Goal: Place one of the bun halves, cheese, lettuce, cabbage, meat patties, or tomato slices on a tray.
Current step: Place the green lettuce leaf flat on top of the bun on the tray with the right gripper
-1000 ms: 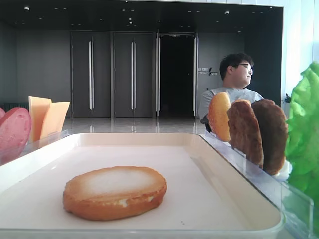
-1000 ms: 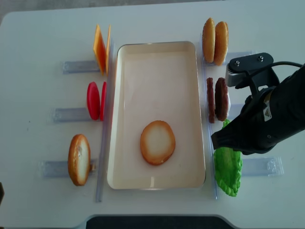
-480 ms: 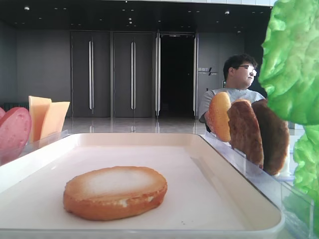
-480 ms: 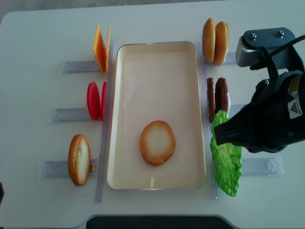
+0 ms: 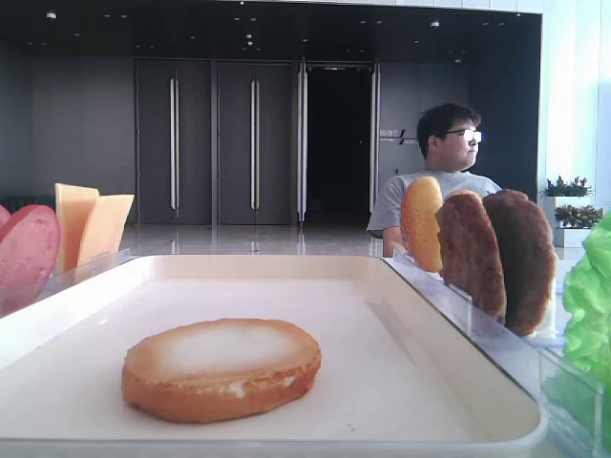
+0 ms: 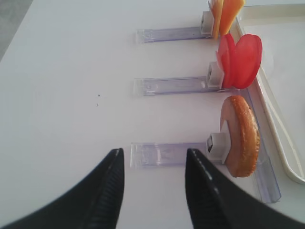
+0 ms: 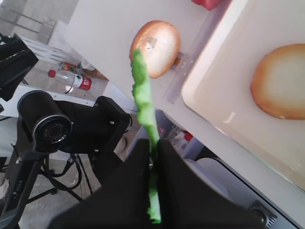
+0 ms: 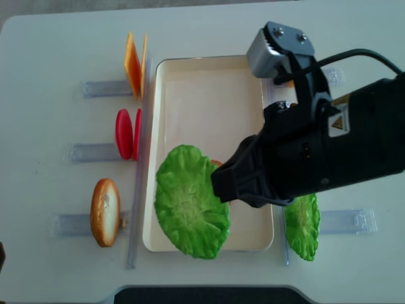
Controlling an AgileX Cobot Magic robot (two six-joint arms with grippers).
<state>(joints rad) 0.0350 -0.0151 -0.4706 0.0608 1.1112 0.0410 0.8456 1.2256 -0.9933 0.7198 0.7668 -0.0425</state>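
The white counter (image 8: 50, 57) carries the cream tray (image 8: 209, 76), where a bun half (image 5: 220, 367) lies flat. Above it the right hand (image 8: 218, 183) is clamped on one edge of the lettuce (image 8: 190, 202), apparently to lay over the bun; the left hand (image 6: 152, 183) idles agape, holding nothing.

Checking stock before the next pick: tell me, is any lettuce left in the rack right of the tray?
Yes, a second lettuce leaf stands there, right of the tray.
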